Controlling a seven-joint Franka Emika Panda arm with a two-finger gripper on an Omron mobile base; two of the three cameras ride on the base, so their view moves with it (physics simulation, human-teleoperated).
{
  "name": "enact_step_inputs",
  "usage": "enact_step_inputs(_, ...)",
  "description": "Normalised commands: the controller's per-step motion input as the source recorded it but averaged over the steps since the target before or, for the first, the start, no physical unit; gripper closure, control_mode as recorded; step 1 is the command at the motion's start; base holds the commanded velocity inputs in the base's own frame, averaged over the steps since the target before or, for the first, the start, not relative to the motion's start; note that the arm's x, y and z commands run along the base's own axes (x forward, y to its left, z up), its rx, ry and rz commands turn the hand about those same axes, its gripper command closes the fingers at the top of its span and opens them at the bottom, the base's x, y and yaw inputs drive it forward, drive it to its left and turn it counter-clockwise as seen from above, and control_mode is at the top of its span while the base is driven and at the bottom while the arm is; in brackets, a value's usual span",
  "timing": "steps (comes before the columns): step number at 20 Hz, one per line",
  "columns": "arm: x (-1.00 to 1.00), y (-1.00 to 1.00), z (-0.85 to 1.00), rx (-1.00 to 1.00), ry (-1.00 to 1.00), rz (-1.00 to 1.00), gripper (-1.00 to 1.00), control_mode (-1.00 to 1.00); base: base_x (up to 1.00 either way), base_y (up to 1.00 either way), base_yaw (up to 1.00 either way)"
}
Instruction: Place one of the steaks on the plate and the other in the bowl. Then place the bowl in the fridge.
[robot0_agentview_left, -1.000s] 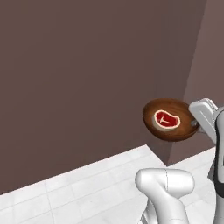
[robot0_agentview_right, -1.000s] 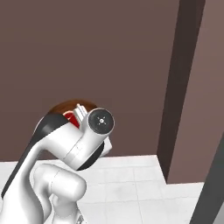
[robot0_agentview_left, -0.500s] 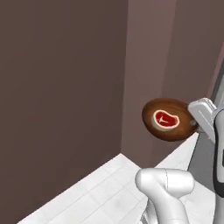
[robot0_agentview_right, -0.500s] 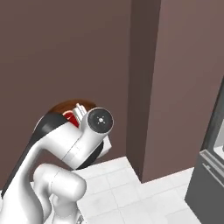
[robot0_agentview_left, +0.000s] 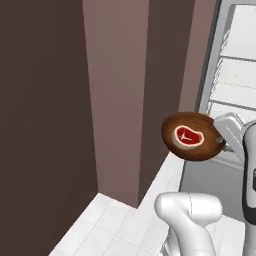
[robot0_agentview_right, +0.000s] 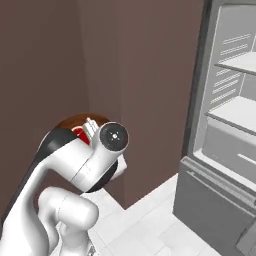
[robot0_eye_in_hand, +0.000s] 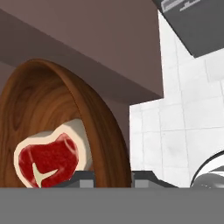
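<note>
The reddish-brown wooden bowl (robot0_agentview_left: 196, 148) hangs in the air in front of the arm, with one red steak (robot0_agentview_left: 188, 136) lying inside it. My gripper (robot0_agentview_left: 220, 142) is shut on the bowl's right rim. In the hand view the bowl (robot0_eye_in_hand: 48, 105) and its steak (robot0_eye_in_hand: 47, 160) sit at the left, and the gripper (robot0_eye_in_hand: 113, 179) pinches the rim between its fingertips (robot0_eye_in_hand: 87, 178). The arm hides most of the bowl (robot0_agentview_right: 70, 122) in the right base view. The grey fridge (robot0_agentview_left: 231, 75) stands open at the right, its white shelves (robot0_agentview_right: 235, 107) showing. The plate is out of view.
Tall dark brown cabinet panels (robot0_agentview_left: 120, 90) rise straight ahead and to the left, with one corner jutting out next to the fridge. Pale tiled floor (robot0_agentview_left: 120, 225) runs below. The fridge's grey lower front (robot0_agentview_right: 210, 200) stands low at the right.
The whole picture has slid left as the base turned, bringing the open fridge into view on the right. The bowl with its steak stays in the shut gripper.
</note>
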Motion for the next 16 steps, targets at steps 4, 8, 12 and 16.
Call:
enact_step_inputs(4, 0.0, 0.0, 0.0, 0.0, 0.0, 0.0, 1.0, 1.0, 0.59, 0.0, -0.64)
enact_step_inputs(8, 0.0, 0.0, 0.0, 0.0, 0.0, 0.0, 1.0, 1.0, 0.57, 0.0, -0.64)
enact_step_inputs(12, 0.0, 0.0, 0.0, 0.0, 0.0, 0.0, 1.0, 1.0, 0.57, 0.03, -0.64)
enact_step_inputs(16, 0.0, 0.0, 0.0, 0.0, 0.0, 0.0, 1.0, 1.0, 0.67, 0.37, -0.66)
